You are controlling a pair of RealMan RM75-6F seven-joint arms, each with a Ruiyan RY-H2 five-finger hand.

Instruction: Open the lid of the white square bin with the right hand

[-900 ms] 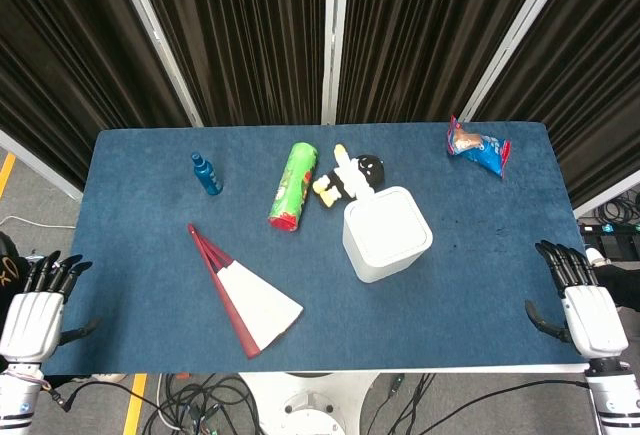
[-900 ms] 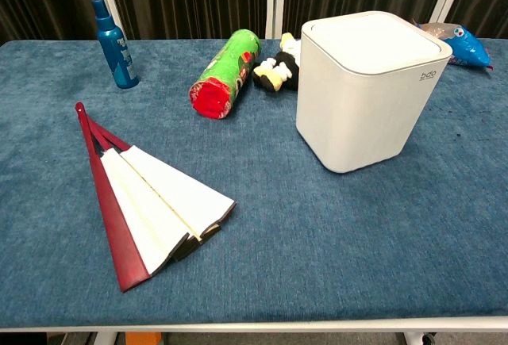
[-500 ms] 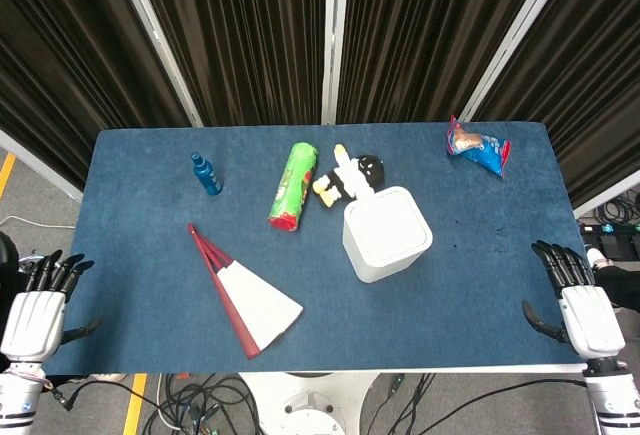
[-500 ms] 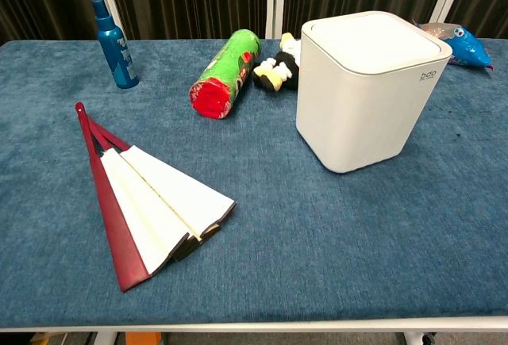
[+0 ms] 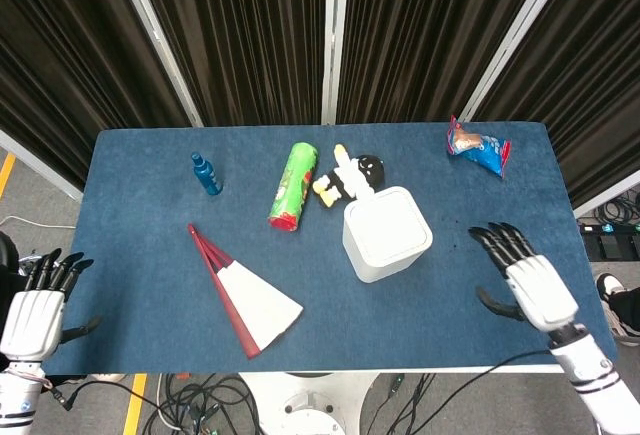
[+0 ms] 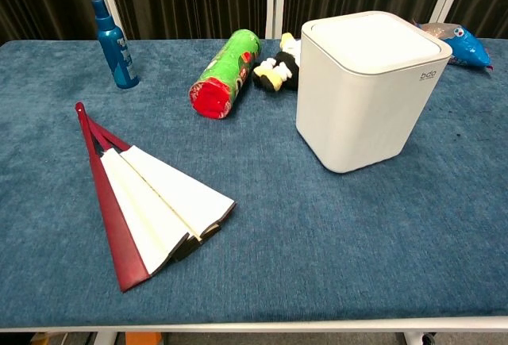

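White bin [image 5: 387, 233] stands mid-table, lid [image 6: 370, 40] flat and closed, so its contents are hidden. Right hand [image 5: 530, 283] hovers over the table to the bin's right, fingers spread, holding nothing, well apart from it. Left hand [image 5: 34, 307] waits off the far edge, also spread.

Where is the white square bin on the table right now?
In the head view the white square plastic bin stands right of the table's centre, just in front of the black and white plush toy, with the right robot hand open off to its right.
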